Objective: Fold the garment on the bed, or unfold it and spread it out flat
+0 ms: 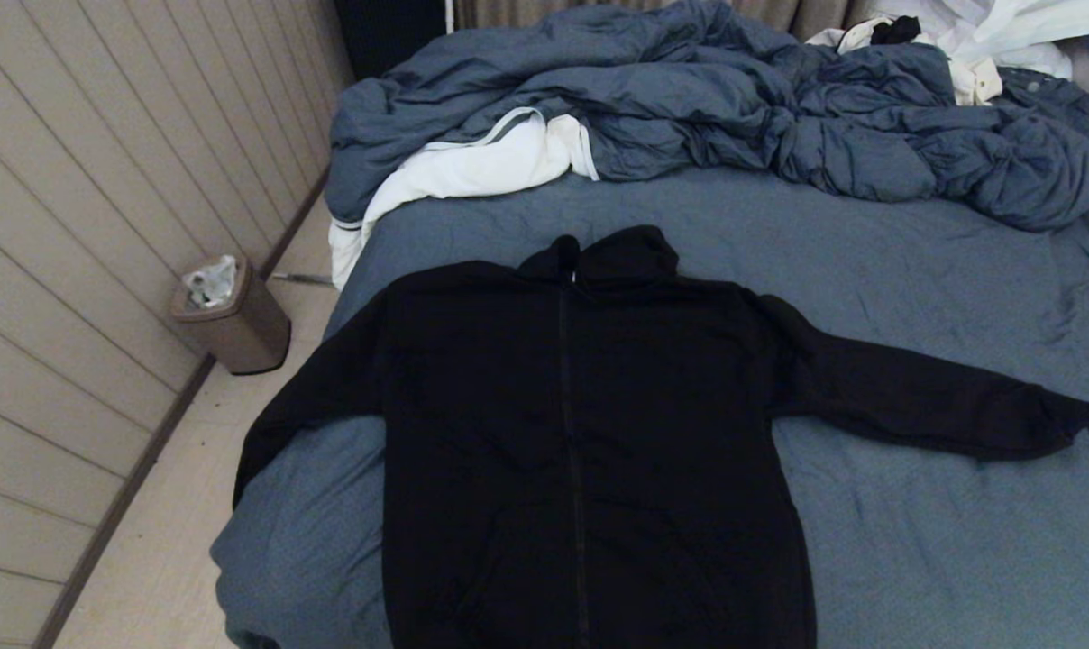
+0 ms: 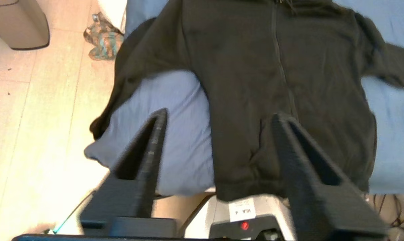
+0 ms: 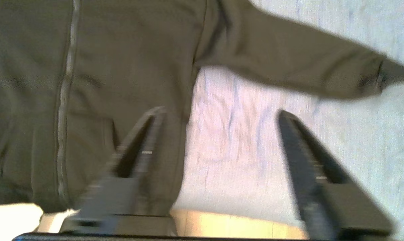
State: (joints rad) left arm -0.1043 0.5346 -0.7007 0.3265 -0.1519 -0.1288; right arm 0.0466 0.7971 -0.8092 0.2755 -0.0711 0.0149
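While the hoodie lies spread flat, zipper up, on the bed, both pincers hang above its hem with nothing in them. The left pincer stands wide; the hoodie's left side and pocket lie under it, the sleeve beyond it hanging off the mattress edge. The right pincer also gapes wide over the hoodie's right edge, the sleeve stretched out beyond it.

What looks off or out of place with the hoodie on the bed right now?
The black hoodie lies spread face up on the bed, but its left sleeve droops over the mattress edge toward the floor, while the right sleeve lies flat. Both grippers hang open, holding nothing.
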